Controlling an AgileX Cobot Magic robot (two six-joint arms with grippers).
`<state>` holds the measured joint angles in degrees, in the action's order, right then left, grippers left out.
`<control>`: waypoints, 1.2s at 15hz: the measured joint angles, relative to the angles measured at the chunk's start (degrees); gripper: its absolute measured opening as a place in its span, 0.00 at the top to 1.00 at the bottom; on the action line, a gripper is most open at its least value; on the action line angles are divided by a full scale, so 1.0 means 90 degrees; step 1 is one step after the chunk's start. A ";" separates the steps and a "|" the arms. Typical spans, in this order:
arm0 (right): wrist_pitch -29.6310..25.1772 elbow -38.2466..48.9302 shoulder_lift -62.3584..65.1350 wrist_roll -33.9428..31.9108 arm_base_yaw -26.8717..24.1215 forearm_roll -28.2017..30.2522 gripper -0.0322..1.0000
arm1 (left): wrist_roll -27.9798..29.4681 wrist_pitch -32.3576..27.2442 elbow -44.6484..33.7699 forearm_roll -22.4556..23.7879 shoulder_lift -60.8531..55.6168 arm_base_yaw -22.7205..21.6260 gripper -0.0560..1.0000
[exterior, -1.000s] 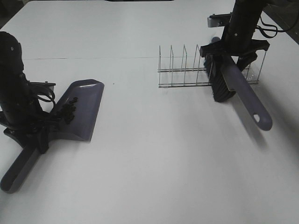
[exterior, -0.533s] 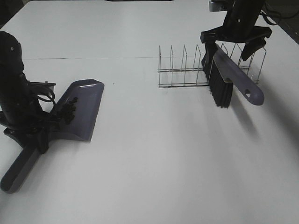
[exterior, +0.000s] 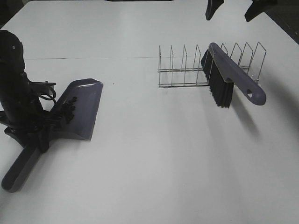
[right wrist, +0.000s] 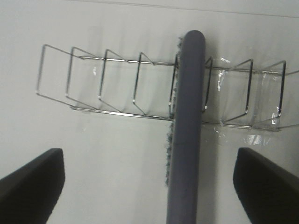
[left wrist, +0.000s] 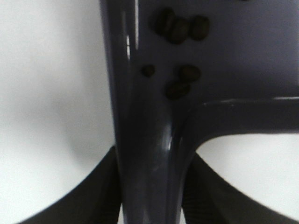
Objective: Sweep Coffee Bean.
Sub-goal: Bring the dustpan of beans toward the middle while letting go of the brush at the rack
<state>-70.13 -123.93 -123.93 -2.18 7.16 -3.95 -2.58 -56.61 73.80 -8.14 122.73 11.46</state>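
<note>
High view: brush (exterior: 232,77) sat in rack (exterior: 187,70), my right gripper (exterior: 235,8) above rack, spread, empty. Beans (exterior: 68,109) lay in dustpan (exterior: 79,108), far left of rack.

Left wrist: left gripper (left wrist: 152,186) clenched on dustpan handle; pan best kept level.

Right wrist: brush lay clear between my fingers (right wrist: 30,179); best to lift straight off rack.

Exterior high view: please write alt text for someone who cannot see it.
A purple brush rests in a wire rack on a white table, the open right gripper above it at the frame's top edge. At left, the left gripper holds a purple dustpan containing coffee beans.
</note>
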 joint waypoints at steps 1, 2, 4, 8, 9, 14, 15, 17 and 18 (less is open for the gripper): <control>0.0000 0.0038 0.0172 0.0121 0.0000 -0.0127 0.11 | 0.0095 -0.0019 0.0057 -0.0013 0.0025 0.0000 0.65; 0.0006 0.0172 0.0318 0.0242 0.0000 -0.0166 0.11 | 0.0185 0.0025 0.0070 -0.0064 0.0025 0.0000 0.65; 0.0006 0.0675 0.0579 0.0357 0.0000 0.0000 0.12 | 0.0286 0.0108 0.0070 -0.0197 0.0032 0.0000 0.65; 0.0013 0.1770 0.0993 0.0433 0.0000 0.0306 0.12 | 0.0407 0.0484 0.0102 -0.0675 0.0032 -0.0032 0.65; 0.0013 0.2152 0.1165 0.0439 0.0000 0.0306 0.12 | 0.0420 0.0522 0.0108 -0.0726 0.0032 -0.0032 0.65; 0.0376 0.4081 0.2597 0.0439 0.0000 0.0312 0.12 | 0.0420 0.0630 0.0127 -0.0802 0.0115 -0.0032 0.65; 0.0427 0.4284 0.2744 0.0439 0.0000 0.0312 0.12 | 0.0420 0.0643 0.0134 -0.0802 0.0121 -0.0032 0.65; 0.0484 0.4565 0.2954 0.0439 0.0000 0.0312 0.12 | 0.0420 0.0700 0.0134 -0.0815 0.0121 -0.0032 0.65; 0.0490 0.4596 0.2986 0.0439 0.0000 0.0312 0.12 | 0.0420 0.0713 0.0134 -0.0815 0.0121 -0.0032 0.65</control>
<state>-65.72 -82.56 -97.06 1.78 7.16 -1.15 1.20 -50.19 75.00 -15.47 123.82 11.17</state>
